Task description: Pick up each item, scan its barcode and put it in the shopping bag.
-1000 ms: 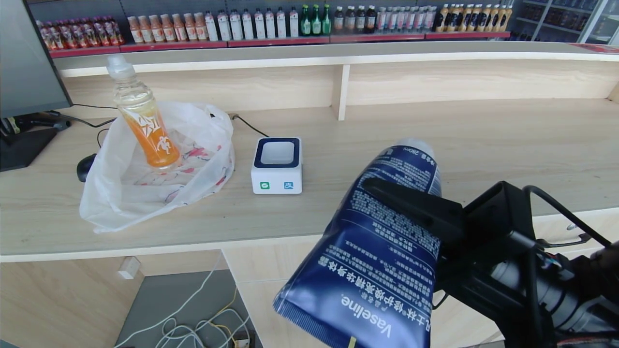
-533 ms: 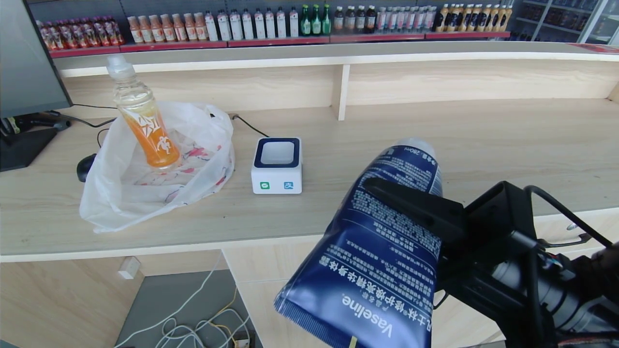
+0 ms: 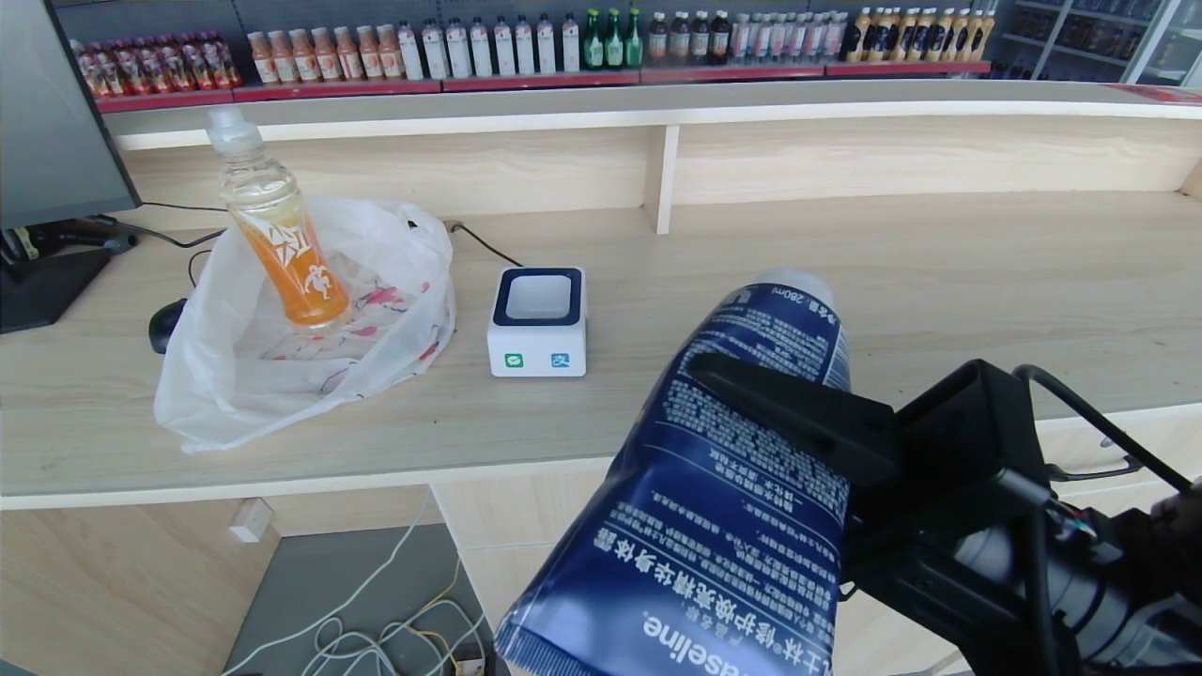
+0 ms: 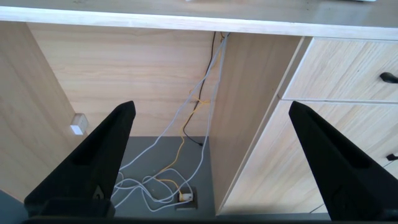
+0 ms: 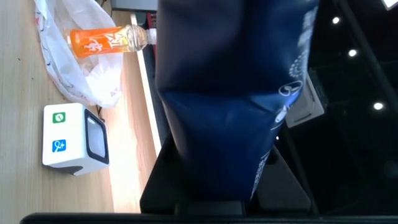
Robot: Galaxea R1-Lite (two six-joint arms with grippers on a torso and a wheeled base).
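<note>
The right gripper (image 3: 751, 404) clamps a dark blue tube (image 3: 714, 526) across its middle, one black finger (image 3: 798, 413) lying flat over the printed face. The tube hangs in the air off the front edge of the counter (image 3: 845, 263), toward its right half. Its pale cap end points at the counter and its crimped end points down and away from it. Dense white print covers the tube, running upside down in the head view.

Near the counter's left end lies the white shopping bag (image 3: 235, 394), open and slumped, with red markings on its inner folds. An orange drink bottle (image 3: 282, 225) stands inside it, leaning slightly, with a white figure on its orange label. Just beside the bag, toward the counter's middle, sits the white barcode scanner (image 3: 538, 319). A dark blue frame surrounds its top window, and one green and one blue icon mark its front face.

A black mouse (image 3: 167, 324) rests on the bag's other side, near a dark monitor (image 3: 47, 113) at the back left corner. Rows of bottled drinks (image 3: 563, 42) line red-edged shelves behind.

The left gripper (image 4: 211, 168) hangs below the counter's front edge, jaws spread wide and holding nothing, facing wooden cabinet fronts and loose cables (image 4: 168, 180).
</note>
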